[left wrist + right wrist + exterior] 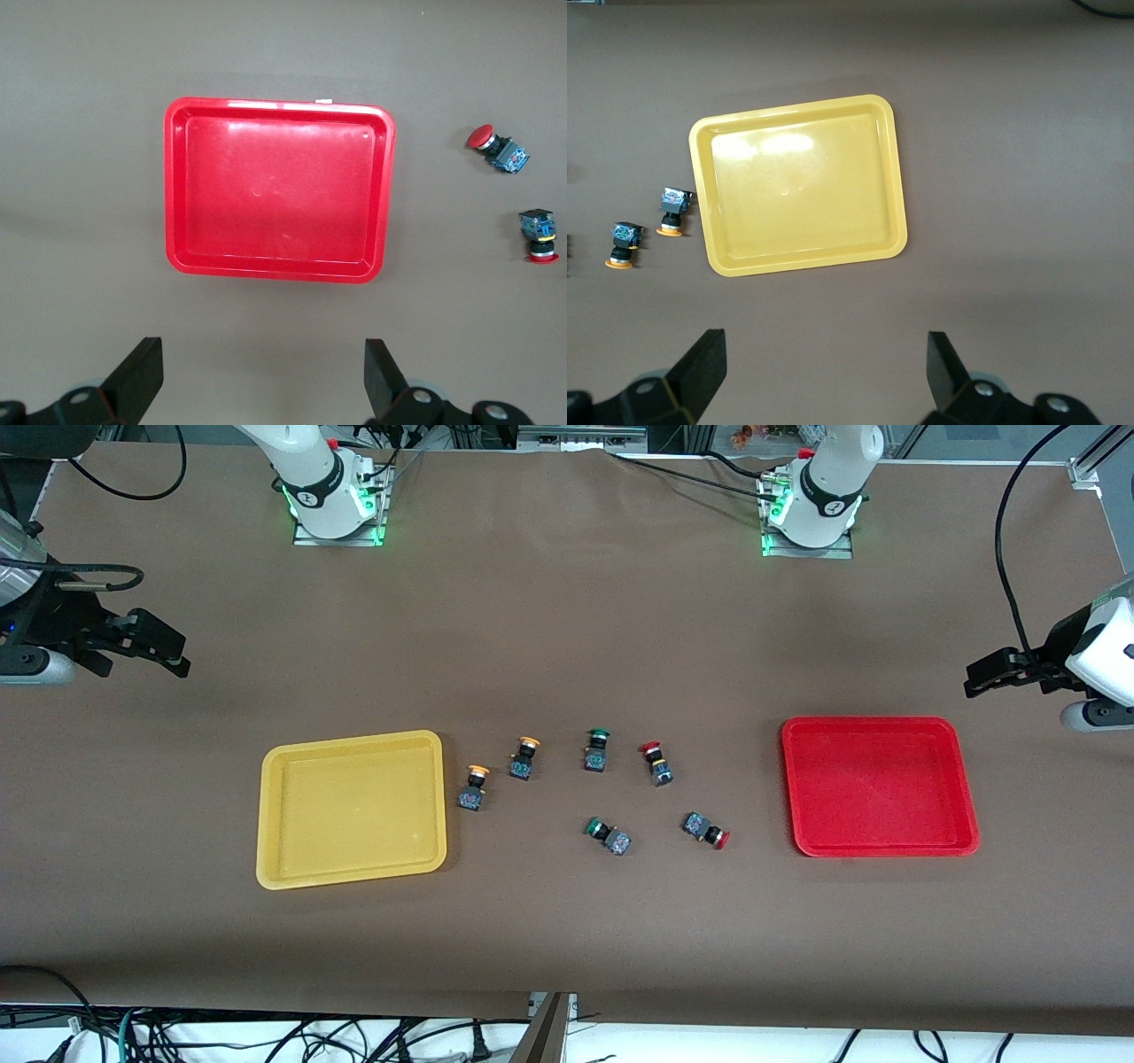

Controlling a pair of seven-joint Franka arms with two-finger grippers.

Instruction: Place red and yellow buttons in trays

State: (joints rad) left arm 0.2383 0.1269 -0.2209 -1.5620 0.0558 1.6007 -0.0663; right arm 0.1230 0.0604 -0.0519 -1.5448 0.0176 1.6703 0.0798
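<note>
Front view shows a wide table covered in plain brown matte sheeting (567, 629), with loose black cables (266, 1036) along its near edge and both arm bases lit green along the top.

At the right arm's end, the right gripper (168, 651) hangs over bare cover, claw spread wide and holding nothing; its wrist view confirms the splayed fingers (700, 367). Next comes the shallow yellow plastic tray (275, 868), empty. Just beside it sits 1 yellow-orange-capped push-button switch (473, 786), with a 2nd yellow-capped switch (524, 756) close by. Then a green-capped switch (596, 749) and, nearer the camera, another green-capped switch (608, 836) lying on its side. A red-capped switch (656, 763) follows, and a 2nd red-capped switch (706, 831) lies tipped over nearer the camera. The shallow red plastic tray (797, 833) is also empty.

The left gripper (983, 682) hangs over the left arm's end, fingers (142, 372) spread and empty.

Any markings on the switch bases are perhaps too small to read.
</note>
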